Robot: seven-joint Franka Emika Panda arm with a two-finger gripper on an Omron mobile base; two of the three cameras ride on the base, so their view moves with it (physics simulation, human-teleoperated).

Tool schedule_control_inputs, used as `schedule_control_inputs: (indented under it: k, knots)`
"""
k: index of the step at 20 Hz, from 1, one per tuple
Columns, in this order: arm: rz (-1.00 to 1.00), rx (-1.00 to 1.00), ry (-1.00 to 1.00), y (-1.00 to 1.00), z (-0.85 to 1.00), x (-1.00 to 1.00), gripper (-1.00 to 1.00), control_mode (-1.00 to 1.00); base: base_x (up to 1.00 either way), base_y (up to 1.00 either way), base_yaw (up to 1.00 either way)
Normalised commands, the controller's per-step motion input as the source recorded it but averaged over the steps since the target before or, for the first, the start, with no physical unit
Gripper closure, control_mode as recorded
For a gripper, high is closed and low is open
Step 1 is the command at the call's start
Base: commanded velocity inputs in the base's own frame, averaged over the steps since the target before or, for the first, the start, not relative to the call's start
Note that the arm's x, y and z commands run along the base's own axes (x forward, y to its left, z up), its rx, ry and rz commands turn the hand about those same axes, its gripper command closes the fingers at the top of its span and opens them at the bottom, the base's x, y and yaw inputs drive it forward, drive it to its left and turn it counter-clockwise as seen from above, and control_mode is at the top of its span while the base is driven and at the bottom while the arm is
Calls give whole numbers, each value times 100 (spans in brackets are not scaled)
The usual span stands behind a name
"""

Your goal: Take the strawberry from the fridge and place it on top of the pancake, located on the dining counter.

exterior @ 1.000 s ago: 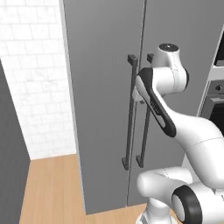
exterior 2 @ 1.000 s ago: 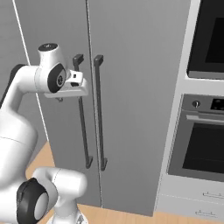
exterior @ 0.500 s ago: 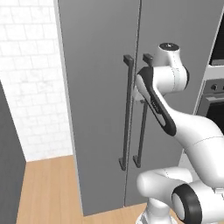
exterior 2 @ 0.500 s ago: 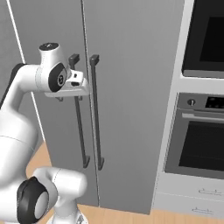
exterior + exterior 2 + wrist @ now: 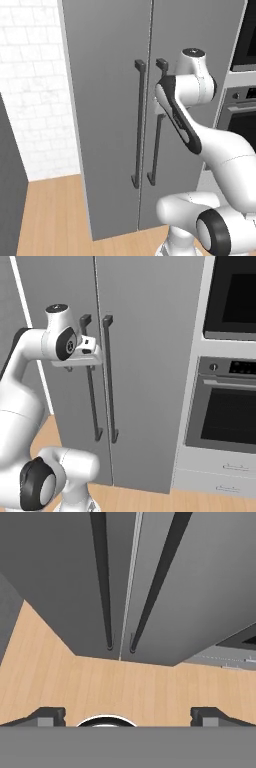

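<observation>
The fridge is a tall matte grey unit, and both of its doors are closed. Two long dark bar handles flank the centre seam. My gripper hovers just in front of the handles near their upper ends, touching neither. In the hand view the gripper is open with nothing between its fingers, looking down along both handles to the floor. The strawberry, the pancake and the dining counter are out of view.
A built-in black oven sits right of the fridge, with a second dark appliance above it. A white tiled wall stands left of the fridge. Wooden floor lies in front.
The whole picture has slid a little leftward in both base views, so the camera has moved. The arm keeps its pose before the handles, and the gripper stays open.
</observation>
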Motion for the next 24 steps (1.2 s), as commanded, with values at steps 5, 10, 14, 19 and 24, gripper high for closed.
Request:
schedule_control_inputs:
  k: [5,10,14,19,24]
  knots:
    - [0,0,0,0,0,0,-100,100,-13,-7,4]
    - [5,0,1,-14,-28,24,-100,-100,0,0,0]
    - [8,4,-23,-49,-7,29,-100,-100,0,0,0]
    - [0,0,-25,-15,0,24,-100,-100,0,0,0]
    - [-7,2,-9,11,0,38,-100,-100,0,0,0]
